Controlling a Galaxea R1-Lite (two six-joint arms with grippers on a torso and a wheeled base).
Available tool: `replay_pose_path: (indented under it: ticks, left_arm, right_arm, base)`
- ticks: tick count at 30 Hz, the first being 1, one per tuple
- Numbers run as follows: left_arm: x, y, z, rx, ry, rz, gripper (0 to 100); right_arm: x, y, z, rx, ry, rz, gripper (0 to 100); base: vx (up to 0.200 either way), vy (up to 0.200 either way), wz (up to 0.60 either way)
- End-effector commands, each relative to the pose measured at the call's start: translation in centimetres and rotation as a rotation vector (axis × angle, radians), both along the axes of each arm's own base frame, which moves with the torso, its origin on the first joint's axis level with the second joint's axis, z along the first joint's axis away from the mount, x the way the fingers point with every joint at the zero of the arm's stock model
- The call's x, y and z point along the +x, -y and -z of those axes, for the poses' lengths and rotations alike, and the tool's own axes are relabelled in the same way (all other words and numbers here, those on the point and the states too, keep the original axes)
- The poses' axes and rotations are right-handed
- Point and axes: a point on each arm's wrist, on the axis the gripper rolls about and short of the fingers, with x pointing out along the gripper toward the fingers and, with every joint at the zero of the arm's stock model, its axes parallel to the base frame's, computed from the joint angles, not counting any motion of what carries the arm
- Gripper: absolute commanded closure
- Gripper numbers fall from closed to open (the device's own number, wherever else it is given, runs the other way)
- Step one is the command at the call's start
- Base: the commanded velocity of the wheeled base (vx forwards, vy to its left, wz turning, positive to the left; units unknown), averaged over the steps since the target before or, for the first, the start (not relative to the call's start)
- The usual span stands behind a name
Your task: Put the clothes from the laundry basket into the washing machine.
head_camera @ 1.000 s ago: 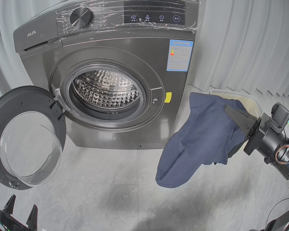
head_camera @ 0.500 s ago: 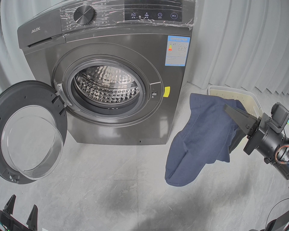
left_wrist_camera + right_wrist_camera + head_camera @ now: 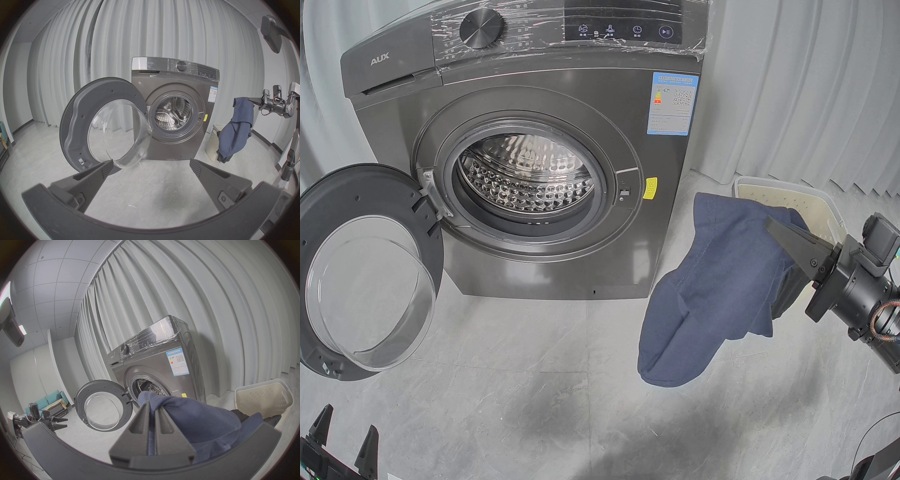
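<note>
Grey stone-look tile floor (image 3: 519, 350), with pale pleated curtains (image 3: 800, 94) running all along the back of the room. There's a teal sofa (image 3: 51, 397) way off in a far corner.

The right pincer (image 3: 772, 224) is clenched on a navy garment (image 3: 719, 281) and holds it up in the air. The cloth is draped over the closed fingers (image 3: 142, 422) and hangs down in a long fold. It sits to the right of the washer (image 3: 562, 275), just in front of the cream basket (image 3: 812, 209), which stands on the floor by the curtains.

The left pincer (image 3: 348, 420) is low down on the robot's left, well apart from everything. Its fingers (image 3: 90, 182) are spread wide and it's gripping nothing.

The washer's round door (image 3: 362, 194) is swung fully open to the left, hinged on the side away from the garment. The steel drum (image 3: 525, 175) faces out into the room. Plastic wrap (image 3: 550, 37) covers the control panel on top.
</note>
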Motion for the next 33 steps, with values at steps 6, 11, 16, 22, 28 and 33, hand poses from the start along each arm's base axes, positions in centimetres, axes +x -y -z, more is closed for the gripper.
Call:
replay_pose_path:
  ticks: [6,11,16,22,28,33]
  left_arm:
    - [0.03,-0.01,0.43,0.000,-0.004,0.000,0]
    - [0.04,0.00,0.47,0.000,-0.006,0.000,0]
    - [0.03,0.00,0.43,-0.002,-0.004,0.001,0]
    - [0.03,0.00,0.43,0.000,-0.004,0.000,0]
    - [0.04,-0.01,0.47,0.000,-0.006,0.000,0]
    - [0.03,0.00,0.43,0.000,-0.004,-0.002,0]
  right_arm:
    - [0.04,-0.04,0.13,-0.002,-0.005,-0.001,100]
    - [0.03,-0.08,0.20,-0.004,-0.007,-0.004,100]
    - [0.03,-0.07,0.24,-0.005,-0.009,-0.004,100]
    - [0.05,-0.05,0.24,-0.004,-0.010,-0.001,100]
    - [0.06,-0.02,0.43,-0.006,-0.018,0.000,100]
    - [0.36,0.02,0.85,-0.007,-0.038,0.008,100]
  base:
    - [0.000,0.200,0.00]
    - [0.000,0.000,0.00]
    - [0.000,0.000,0.00]
    - [-0.133,0.000,0.00]
    - [-0.067,0.000,0.00]
    - [0.000,0.000,0.00]
